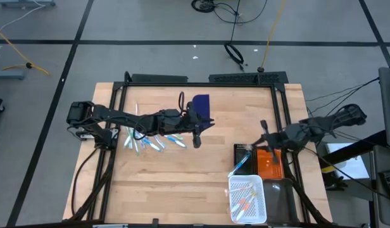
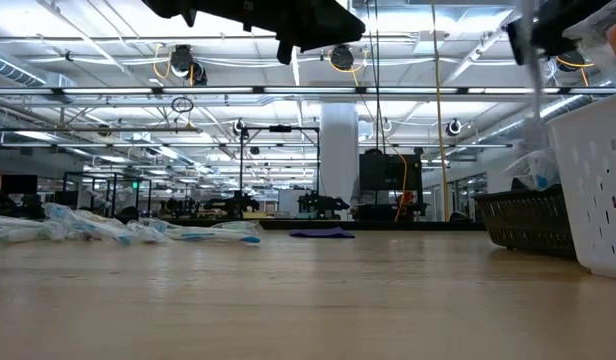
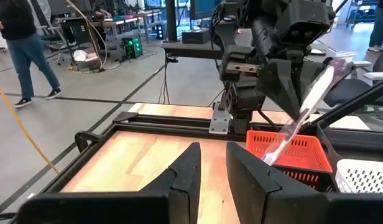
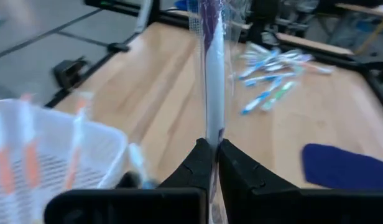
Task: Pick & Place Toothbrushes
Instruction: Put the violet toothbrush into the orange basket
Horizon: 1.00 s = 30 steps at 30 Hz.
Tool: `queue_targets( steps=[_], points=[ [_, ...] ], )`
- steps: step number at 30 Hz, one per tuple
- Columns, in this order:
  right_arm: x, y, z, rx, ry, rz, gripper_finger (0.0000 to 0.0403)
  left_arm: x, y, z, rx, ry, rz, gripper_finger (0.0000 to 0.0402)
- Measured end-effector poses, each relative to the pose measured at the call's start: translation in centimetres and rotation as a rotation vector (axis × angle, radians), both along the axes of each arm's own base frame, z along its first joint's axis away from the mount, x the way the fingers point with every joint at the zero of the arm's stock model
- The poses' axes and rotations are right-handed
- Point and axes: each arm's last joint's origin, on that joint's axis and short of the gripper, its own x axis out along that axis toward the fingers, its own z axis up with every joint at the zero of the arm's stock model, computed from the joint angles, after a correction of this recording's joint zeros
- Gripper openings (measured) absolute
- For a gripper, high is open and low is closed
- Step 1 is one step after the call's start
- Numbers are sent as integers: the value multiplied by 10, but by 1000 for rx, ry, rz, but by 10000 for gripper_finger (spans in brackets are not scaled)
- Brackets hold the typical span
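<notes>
A loose pile of blue, white and green toothbrushes point(image 1: 150, 140) lies flat on the wooden table's left half, also seen in the right wrist view point(image 4: 269, 87). My left gripper point(image 3: 213, 165) hovers open and empty over the table's middle point(image 1: 196, 140). My right gripper point(image 4: 210, 144) is at the right side point(image 1: 264, 136), above the baskets, shut on one wrapped white toothbrush point(image 3: 303, 106). More toothbrushes, some orange, lie in the white basket point(image 1: 233, 190). My right gripper pinches the wrapped toothbrush point(image 4: 211, 81) between its two fingers, at a stretch of the handle point(image 4: 211, 134) inside the clear wrapper. The fingers come roughly level from the table's right side. The toothbrush sticks out past the fingertips, tilted and lifted clear of table and baskets.
A dark blue flat rectangle point(image 1: 201, 104) lies at the far middle. An orange basket point(image 1: 270, 166) and a black box point(image 1: 242, 151) stand at the right, with the white basket in front of them. A black frame point(image 1: 201, 79) rims the table. People stand in the room beyond.
</notes>
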Motion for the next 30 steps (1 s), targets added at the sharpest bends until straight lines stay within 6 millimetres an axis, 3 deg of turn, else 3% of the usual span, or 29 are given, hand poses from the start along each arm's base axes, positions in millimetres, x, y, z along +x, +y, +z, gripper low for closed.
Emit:
queue_targets(
  steps=[10, 24, 30],
  points=[
    [-32, 2, -5, 63, 69, 113, 7, 0, 0, 0, 0, -1, 1, 79],
    [-53, 2, 17, 180, 139, 247, 7, 0, 1, 0, -1, -2, 6, 79],
    [-56, 0, 15, 233, 280, 175, 7, 0, 3, 0, -15, -6, 11, 79]
  ],
)
